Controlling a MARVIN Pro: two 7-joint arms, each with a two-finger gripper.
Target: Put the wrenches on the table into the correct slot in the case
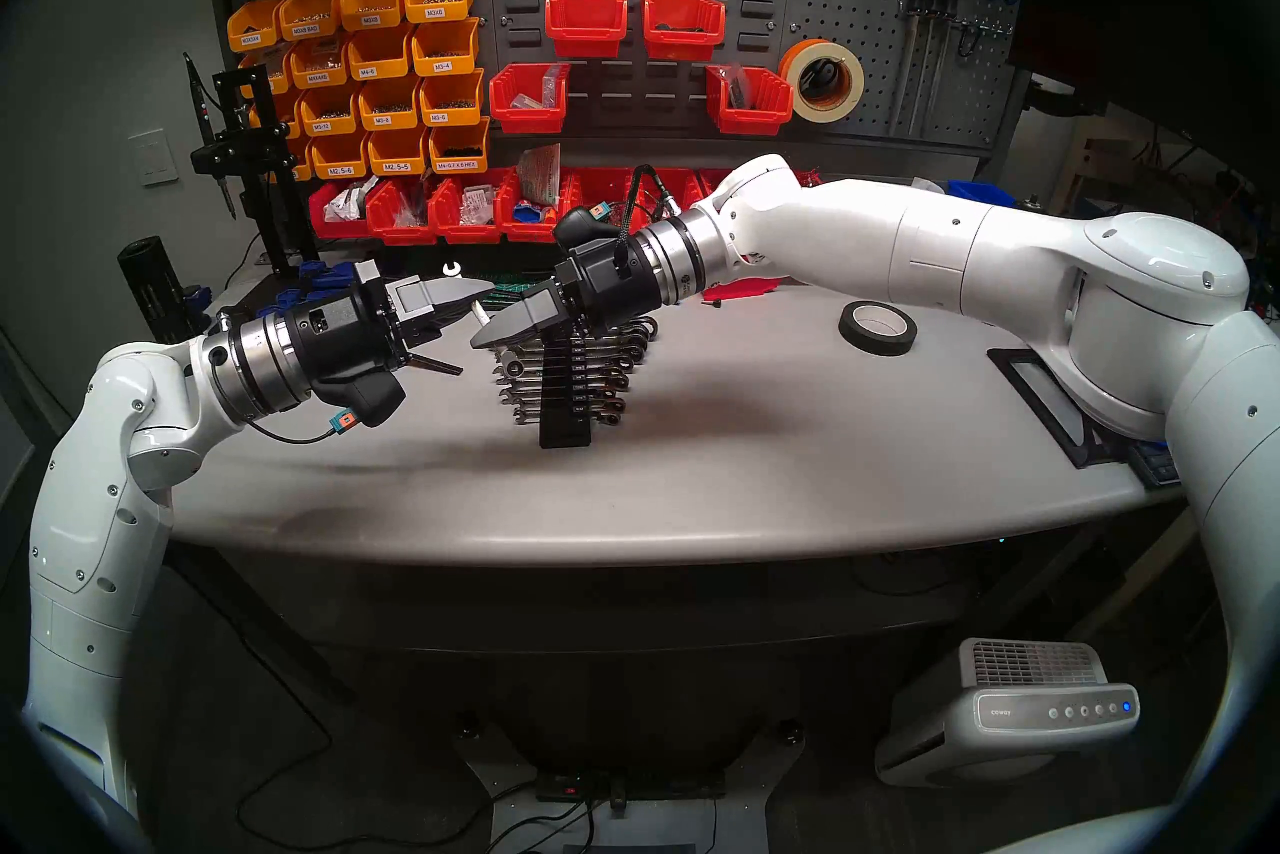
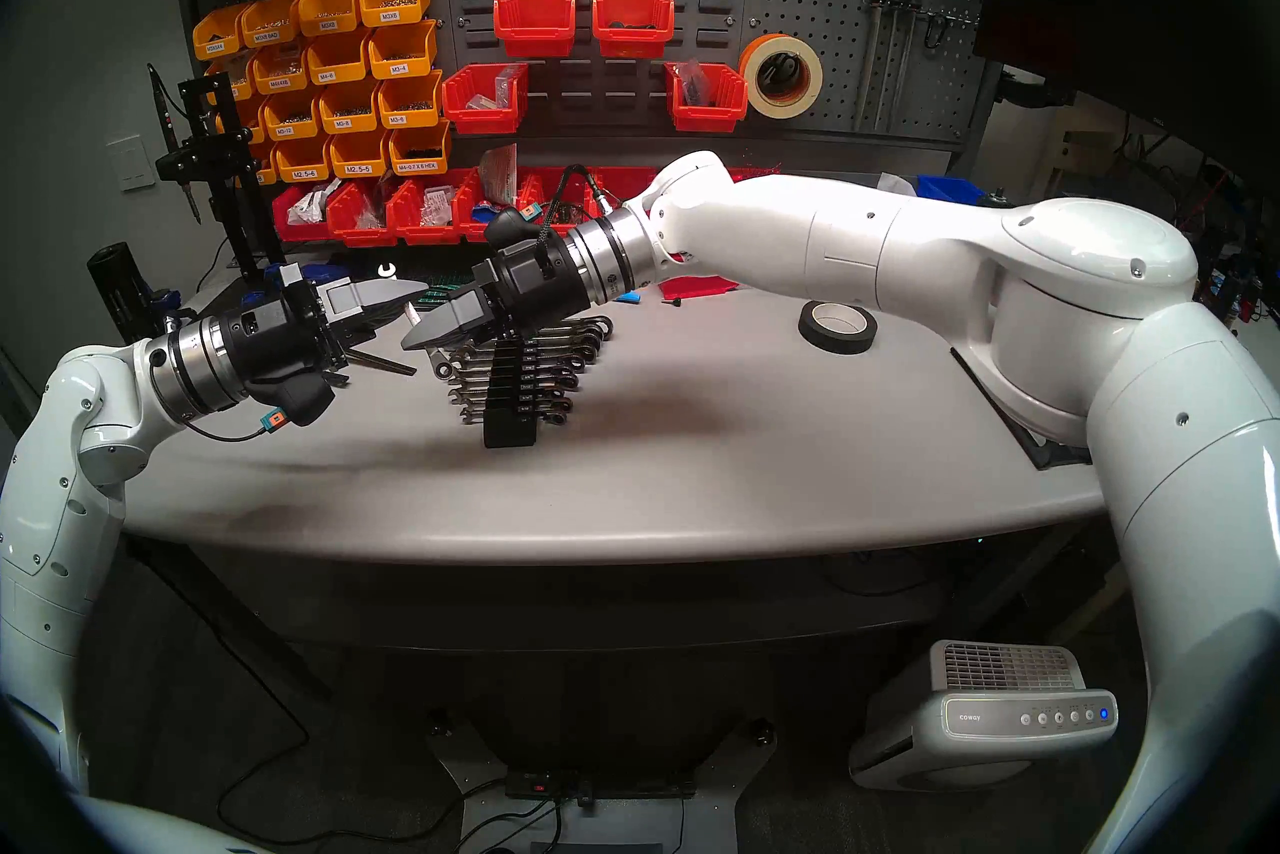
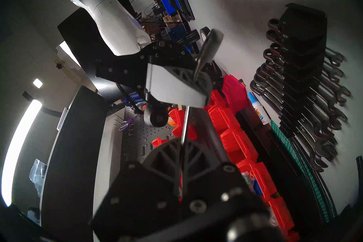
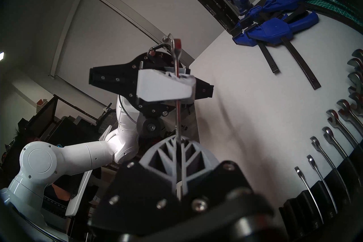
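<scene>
Wrench [image 3: 185, 123]: slim chrome bar held in the air at centre-left of the head views, seen edge-on, spanning from one tool to the other; its wider end sticks out past the right tool's fingers in the left wrist view; it is above the table and left of the case, touching neither.
Table [image 1: 762, 450]: wide light-grey top with a curved front edge, filling the middle of the head views.
Right arm [image 1: 900, 236]: white, reaches in from the right edge across the table toward the centre, its wrist above the far end of the case.
Left arm [image 1: 138, 402]: white, comes up from the lower left, wrist level over the table's left end.
Red bins [image 1: 409, 218]: a row along the table's back edge, behind both tools.
Case [image 1: 564, 409]: black stepped rack standing at the table's centre, small white size labels down its spine.
Racked wrenches [image 1: 609, 378]: a row of chrome ones lying across the case slots, ring ends to the right.
Blue clamps [image 4: 275, 29]: several lying at the table's far left corner.
Tape roll [image 1: 877, 327]: black, flat on the table, right of centre.
Right tool [image 1: 488, 338]: fingers together, clamped on the wrench, pointing left.
Left tool [image 1: 478, 297]: fingers together, clamped on the same wrench, facing the right tool tip to tip.
</scene>
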